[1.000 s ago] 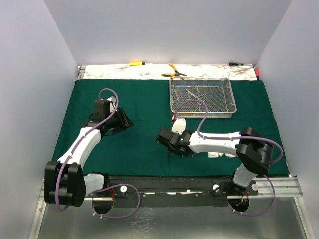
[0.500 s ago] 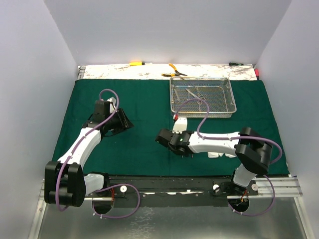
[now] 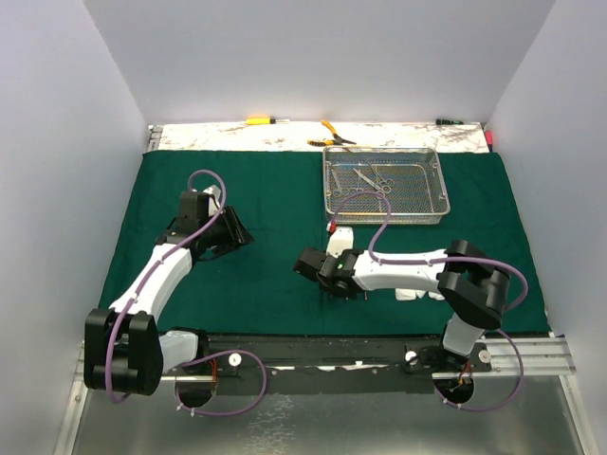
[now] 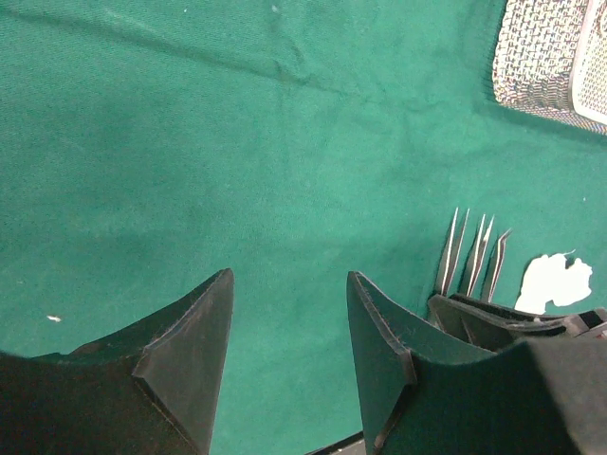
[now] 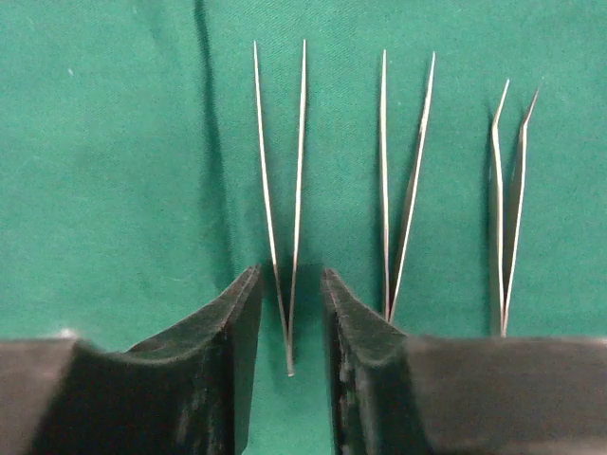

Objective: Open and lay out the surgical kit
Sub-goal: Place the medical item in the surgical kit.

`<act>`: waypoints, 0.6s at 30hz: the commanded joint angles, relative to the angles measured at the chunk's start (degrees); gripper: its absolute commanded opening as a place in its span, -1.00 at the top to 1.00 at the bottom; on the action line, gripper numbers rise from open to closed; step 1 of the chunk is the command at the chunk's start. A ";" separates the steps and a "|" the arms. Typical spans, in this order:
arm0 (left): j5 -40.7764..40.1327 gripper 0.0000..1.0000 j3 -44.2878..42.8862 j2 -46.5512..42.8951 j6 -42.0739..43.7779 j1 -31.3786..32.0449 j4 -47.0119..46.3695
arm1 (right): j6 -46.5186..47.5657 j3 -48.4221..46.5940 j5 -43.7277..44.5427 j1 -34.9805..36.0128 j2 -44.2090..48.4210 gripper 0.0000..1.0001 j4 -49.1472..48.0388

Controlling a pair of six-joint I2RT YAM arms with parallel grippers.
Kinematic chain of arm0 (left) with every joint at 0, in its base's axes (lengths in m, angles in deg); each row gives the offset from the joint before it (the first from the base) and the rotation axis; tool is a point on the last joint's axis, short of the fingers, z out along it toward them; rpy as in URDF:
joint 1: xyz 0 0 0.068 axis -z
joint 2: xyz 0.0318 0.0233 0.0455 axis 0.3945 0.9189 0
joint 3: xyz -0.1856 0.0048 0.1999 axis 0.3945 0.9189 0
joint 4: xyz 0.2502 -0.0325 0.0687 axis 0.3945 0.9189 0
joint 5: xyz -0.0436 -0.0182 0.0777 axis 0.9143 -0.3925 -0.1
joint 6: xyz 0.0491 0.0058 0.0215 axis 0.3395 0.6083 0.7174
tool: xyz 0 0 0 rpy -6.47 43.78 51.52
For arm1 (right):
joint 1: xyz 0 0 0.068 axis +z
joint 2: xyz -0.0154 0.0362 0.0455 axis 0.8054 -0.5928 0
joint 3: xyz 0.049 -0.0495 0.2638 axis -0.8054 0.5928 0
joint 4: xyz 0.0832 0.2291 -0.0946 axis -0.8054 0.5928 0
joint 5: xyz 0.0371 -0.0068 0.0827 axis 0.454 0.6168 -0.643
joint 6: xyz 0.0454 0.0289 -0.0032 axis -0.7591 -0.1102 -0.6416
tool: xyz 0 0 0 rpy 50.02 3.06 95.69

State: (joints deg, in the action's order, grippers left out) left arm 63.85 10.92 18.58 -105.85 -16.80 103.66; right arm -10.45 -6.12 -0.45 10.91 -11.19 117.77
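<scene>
The dark green cloth (image 3: pixel 266 190) lies spread flat over the table. The wire-mesh tray (image 3: pixel 327 182) stands at the back right with silver clamps (image 3: pixel 372 177) inside. Three tweezers lie side by side on the cloth: left (image 5: pixel 283 190), middle (image 5: pixel 403 180), right (image 5: pixel 509 199). They also show in the left wrist view (image 4: pixel 471 254). My right gripper (image 5: pixel 291 270) is low over the cloth, its open jaws either side of the left tweezers' joined end with a gap each side. My left gripper (image 4: pixel 289 275) is open and empty above bare cloth, left of centre (image 3: pixel 242 234).
White gauze rolls lie by the right arm (image 3: pixel 342 237) and near its elbow (image 3: pixel 417 296). A yellow-handled screwdriver (image 3: pixel 258 120) and yellow-handled pliers (image 3: pixel 332 133) lie on the marbled strip behind the cloth. White walls close in the left, right and back.
My right gripper has crept slightly to the left over the tweezers. The left arm has not moved.
</scene>
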 commanded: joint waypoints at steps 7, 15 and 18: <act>-1.02 -0.05 -0.85 -0.93 0.13 -0.19 -0.49 | 1.11 -10.59 6.49 -0.11 5.68 -0.13 11.92; -1.07 -0.06 -5.18 3.80 1.04 -0.14 -1.00 | 18.56 -15.85 4.13 -13.89 10.59 -0.15 7.17; -1.32 -0.06 -7.47 6.50 1.11 -0.16 -2.02 | 26.43 -16.56 -1.12 -21.81 10.43 -0.14 2.01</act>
State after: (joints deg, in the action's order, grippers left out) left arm 63.78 7.14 22.17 -105.68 -16.80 103.53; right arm 3.50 -21.39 2.69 -2.90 -1.22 125.01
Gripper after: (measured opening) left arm 0.528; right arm 0.574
